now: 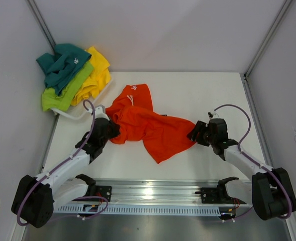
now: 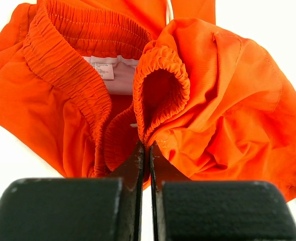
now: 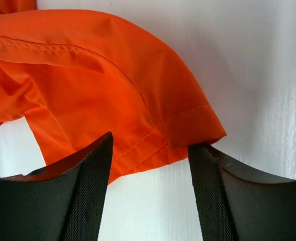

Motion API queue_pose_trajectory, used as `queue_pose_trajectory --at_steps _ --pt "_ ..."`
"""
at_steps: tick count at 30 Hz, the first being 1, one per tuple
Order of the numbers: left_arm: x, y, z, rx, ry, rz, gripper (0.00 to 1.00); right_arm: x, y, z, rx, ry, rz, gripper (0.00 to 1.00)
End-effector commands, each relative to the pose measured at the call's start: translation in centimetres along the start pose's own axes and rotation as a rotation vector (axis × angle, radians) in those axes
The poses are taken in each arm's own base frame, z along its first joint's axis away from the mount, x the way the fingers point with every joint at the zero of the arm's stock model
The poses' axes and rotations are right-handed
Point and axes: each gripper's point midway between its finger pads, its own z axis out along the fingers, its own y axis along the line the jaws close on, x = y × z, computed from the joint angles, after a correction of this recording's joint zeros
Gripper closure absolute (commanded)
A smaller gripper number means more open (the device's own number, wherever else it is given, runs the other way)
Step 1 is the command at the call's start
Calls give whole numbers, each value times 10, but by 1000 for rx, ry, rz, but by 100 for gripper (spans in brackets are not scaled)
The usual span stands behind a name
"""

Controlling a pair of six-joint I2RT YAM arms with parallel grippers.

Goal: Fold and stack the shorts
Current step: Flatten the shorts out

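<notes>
Bright, even overhead light; washed-out white table (image 2: pixel 268 30), soft shadows.

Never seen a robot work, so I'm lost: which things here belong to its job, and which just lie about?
Job: orange shorts, teal shorts, lime shorts, yellow shorts.
Lying about: white basket at back left, metal rail by the arm bases.
</notes>
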Motion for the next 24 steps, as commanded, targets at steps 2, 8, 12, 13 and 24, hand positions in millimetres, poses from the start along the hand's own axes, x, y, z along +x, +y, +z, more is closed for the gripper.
queue_pose_trajectory --at_steps 2,8,12,13,24 --pt "-13 -10 0 37 -47 -16 98 -9 13 8 -64 -51 11 39" --pt "-8 -10 2 46 -40 -30 98 -5 21 14 -95 -56 15 44" --pt "-6 -10 3 49 -33 -33 98 -3 20 18 -83 -45 16 50" --pt "-5 -11 3 52 -30 -39 98 -2 19 19 -80 -44 18 53" --pt "11 10 -2 25 -61 -106 100 -14 23 0 -62 -41 36 100"
